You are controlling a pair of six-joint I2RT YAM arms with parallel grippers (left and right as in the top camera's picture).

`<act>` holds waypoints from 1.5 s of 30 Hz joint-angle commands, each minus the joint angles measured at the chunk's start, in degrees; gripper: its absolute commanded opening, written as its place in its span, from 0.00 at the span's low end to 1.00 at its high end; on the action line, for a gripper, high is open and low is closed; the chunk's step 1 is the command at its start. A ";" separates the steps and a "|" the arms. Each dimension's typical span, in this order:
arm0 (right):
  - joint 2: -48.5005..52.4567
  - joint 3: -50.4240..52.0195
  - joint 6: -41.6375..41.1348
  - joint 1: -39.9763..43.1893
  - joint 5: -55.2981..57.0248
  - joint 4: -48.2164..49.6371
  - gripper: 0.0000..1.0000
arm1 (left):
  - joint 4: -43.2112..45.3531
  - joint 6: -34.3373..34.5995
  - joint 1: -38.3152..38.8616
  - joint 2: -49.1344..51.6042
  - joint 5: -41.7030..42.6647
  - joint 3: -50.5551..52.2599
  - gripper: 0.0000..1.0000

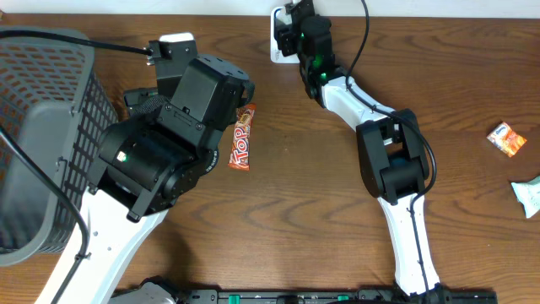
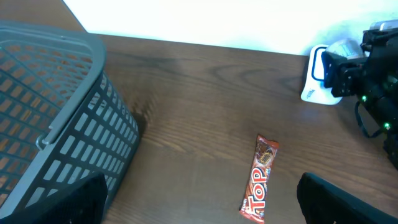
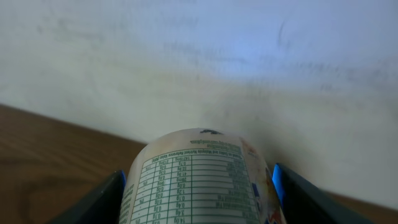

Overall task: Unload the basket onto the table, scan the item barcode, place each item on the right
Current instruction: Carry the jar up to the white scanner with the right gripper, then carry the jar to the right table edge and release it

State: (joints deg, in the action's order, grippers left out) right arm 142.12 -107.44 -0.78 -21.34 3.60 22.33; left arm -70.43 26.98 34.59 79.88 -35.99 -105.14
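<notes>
R gripper is far back by the wall, jaws closed round a white tub, prob the item, label facing its cam. L gripper is wide open, empty. Top bar lies just ahead of it, long way pointing at the wall.

The basket stands on the left of the table, and the snack bar lies right of it, apart. At the far edge lies a white object, perhaps the scanner, with a container close by. Far right lies a small packet, and before it a second packet.
</notes>
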 commanded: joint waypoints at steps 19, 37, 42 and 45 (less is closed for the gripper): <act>-35.89 -2.19 -9.84 13.05 11.34 -65.96 0.40 | -0.07 -0.35 -0.17 -0.04 -0.87 -0.46 0.98; -26.49 -1.95 -17.62 49.70 -2.62 -90.58 0.38 | -0.07 -0.35 -0.17 -0.04 -0.87 -0.46 0.98; -21.07 -1.95 -18.01 50.93 -8.52 -93.70 0.38 | -0.07 -0.33 -0.17 -0.04 -0.87 -0.46 0.98; -17.18 -1.95 -18.08 50.47 -8.61 -93.55 0.38 | -0.07 -0.35 -0.17 -0.04 -0.87 -0.46 0.98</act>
State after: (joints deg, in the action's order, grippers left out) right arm 121.51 -109.01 -17.65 29.98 -1.21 -71.29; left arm -70.43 26.96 34.59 79.88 -35.97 -105.14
